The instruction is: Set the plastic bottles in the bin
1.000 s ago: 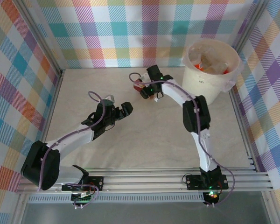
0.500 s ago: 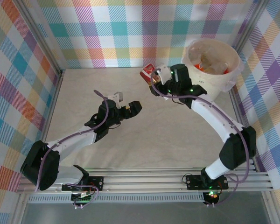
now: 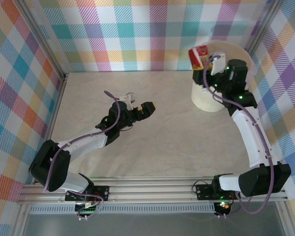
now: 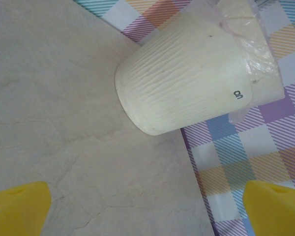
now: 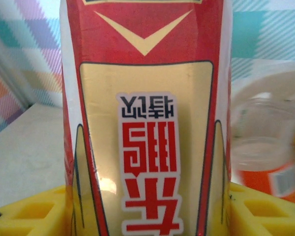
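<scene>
The left gripper (image 3: 146,108) hangs over the pale marbled table (image 3: 162,147), well to the left of the bin (image 3: 205,100) and nearer the arm bases than the bin is. Its jaws stand wide apart and hold nothing. In the left wrist view the two yellow fingertips (image 4: 18,206) sit at the bottom corners with bare tabletop between them. Beyond them is the bin's rippled cream side, close against the plaid wall (image 4: 246,157).

The right gripper (image 5: 147,219) is raised at the bin's left rim, closed on a red-labelled carton (image 5: 146,123). Its yellow pads (image 5: 32,216) press the carton from both sides. The label is red and cream, and its red characters read upside down in the right wrist view. From above, the carton is high off the table, at the left edge of the bin's mouth. Whether it is just inside or just outside the rim cannot be told.

Past the held carton, inside the bin, lies a blurred clear orange-labelled bottle (image 5: 265,167). The bin itself stands in the table's far right corner.
</scene>
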Available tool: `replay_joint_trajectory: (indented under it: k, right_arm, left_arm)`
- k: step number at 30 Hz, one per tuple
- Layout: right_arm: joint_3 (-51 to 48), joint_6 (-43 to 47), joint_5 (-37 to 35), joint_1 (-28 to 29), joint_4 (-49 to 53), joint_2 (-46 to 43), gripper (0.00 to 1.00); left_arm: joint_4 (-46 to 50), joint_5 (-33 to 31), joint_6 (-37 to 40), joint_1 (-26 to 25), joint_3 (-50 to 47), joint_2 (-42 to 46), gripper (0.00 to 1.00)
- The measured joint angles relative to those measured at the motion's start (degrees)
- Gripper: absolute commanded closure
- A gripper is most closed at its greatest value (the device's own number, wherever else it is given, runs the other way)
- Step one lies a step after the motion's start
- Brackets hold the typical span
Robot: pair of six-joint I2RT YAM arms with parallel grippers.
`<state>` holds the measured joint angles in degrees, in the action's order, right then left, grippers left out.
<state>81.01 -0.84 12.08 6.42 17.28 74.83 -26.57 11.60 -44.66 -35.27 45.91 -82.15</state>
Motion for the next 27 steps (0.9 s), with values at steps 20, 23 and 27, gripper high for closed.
replay_joint_trajectory:
  k: [20, 23, 27]
  right_arm:
    - [17.4, -33.1, -8.9, -17.5, 2.9, 18.1, 0.46]
    - [19.5, -37.6, -11.8, -17.5, 4.5, 19.9, 0.37]
    - [22.4, -42.3, -13.9, -17.5, 6.6, 21.5, 0.07]
  left_arm:
    - [0.7, -1.2, 2.4, -0.6, -0.5, 0.1, 0.00]
    - [2.4, -1.1, 5.6, -0.9, -0.5, 2.3, 0.00]
    - [4.6, -1.4, 9.4, -1.0, -0.5, 4.8, 0.00]
